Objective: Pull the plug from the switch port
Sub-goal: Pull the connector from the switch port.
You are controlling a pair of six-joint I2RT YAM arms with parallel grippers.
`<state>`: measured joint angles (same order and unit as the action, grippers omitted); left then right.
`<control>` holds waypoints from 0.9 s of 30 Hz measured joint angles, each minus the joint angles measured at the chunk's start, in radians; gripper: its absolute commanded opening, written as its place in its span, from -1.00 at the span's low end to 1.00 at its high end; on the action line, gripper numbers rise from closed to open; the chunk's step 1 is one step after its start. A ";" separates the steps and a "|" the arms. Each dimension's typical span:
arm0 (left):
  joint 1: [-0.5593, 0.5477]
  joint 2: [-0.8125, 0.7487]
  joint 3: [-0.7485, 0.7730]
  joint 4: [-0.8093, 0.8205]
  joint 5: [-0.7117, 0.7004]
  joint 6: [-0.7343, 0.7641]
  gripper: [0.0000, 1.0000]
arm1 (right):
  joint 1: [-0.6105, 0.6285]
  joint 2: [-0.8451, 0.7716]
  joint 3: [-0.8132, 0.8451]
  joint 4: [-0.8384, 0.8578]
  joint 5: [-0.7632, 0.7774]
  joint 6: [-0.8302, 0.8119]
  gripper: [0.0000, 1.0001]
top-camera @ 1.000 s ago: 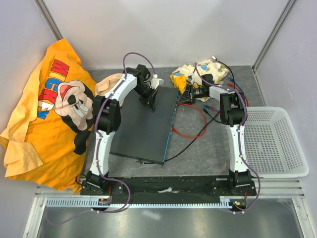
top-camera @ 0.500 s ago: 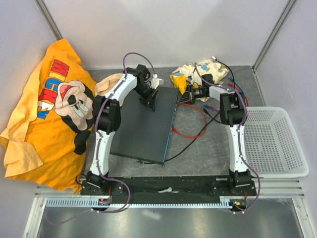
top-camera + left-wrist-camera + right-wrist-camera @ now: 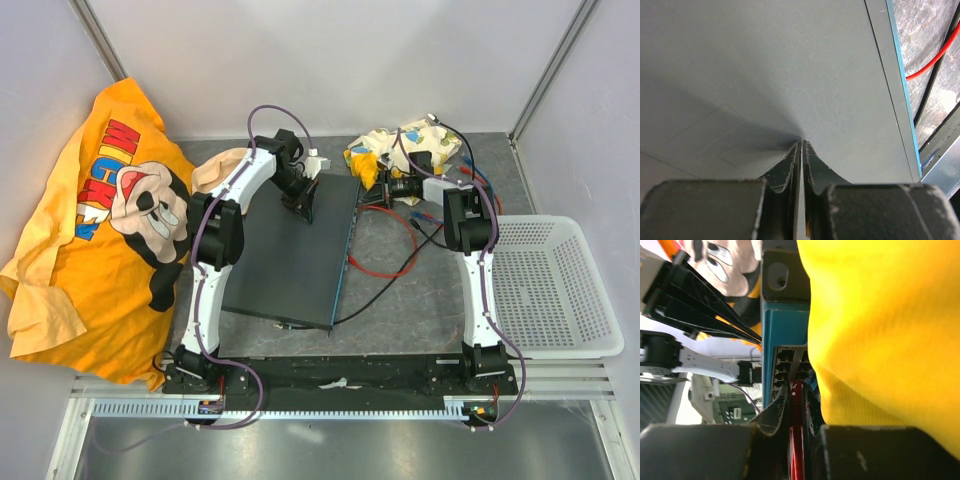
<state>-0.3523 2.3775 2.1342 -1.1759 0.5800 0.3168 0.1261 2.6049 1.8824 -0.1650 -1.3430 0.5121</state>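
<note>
The switch [image 3: 295, 255] is a flat dark grey box in the middle of the table, with its teal edge [image 3: 345, 250] facing right. My left gripper [image 3: 305, 207] is shut and empty, and its tips press on the switch's top [image 3: 802, 144]. My right gripper [image 3: 384, 187] is at the far end of the teal edge, shut on the red plug [image 3: 797, 396]. The plug's clear tip lies against the sockets [image 3: 784, 365] of the teal face [image 3: 785, 327]. I cannot tell whether it is seated. The red cable [image 3: 385, 270] trails across the table.
An orange Mickey shirt [image 3: 100, 220] lies at the left. A yellow cloth bundle [image 3: 410, 145] lies behind the right gripper and fills the right of the right wrist view [image 3: 880, 340]. A white mesh basket [image 3: 555, 290] stands at the right. A black cable [image 3: 385, 297] and loose wires [image 3: 425, 213] lie beside the switch.
My right gripper has closed, with the red cable in it. The left arm has not moved.
</note>
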 measured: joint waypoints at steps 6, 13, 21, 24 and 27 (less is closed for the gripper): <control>0.005 -0.002 0.001 0.016 0.018 0.000 -0.77 | -0.015 0.017 -0.137 0.561 -0.060 0.484 -1.00; 0.007 -0.004 0.005 0.011 0.029 0.000 -0.77 | -0.019 0.049 -0.154 0.808 -0.100 0.685 -0.99; 0.007 0.008 0.029 -0.010 0.028 0.003 -0.76 | -0.019 0.050 -0.154 0.801 -0.099 0.681 -1.00; 0.006 0.011 0.037 -0.018 0.032 0.013 -0.76 | -0.019 0.047 -0.154 0.782 -0.097 0.663 -1.00; 0.003 0.011 0.038 -0.018 0.032 0.024 -0.76 | -0.020 0.036 -0.154 0.721 -0.085 0.612 -0.99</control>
<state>-0.3492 2.3890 2.1719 -1.1938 0.6117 0.3412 0.1059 2.6411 1.7287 0.5556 -1.4277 1.1240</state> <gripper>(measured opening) 0.119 0.135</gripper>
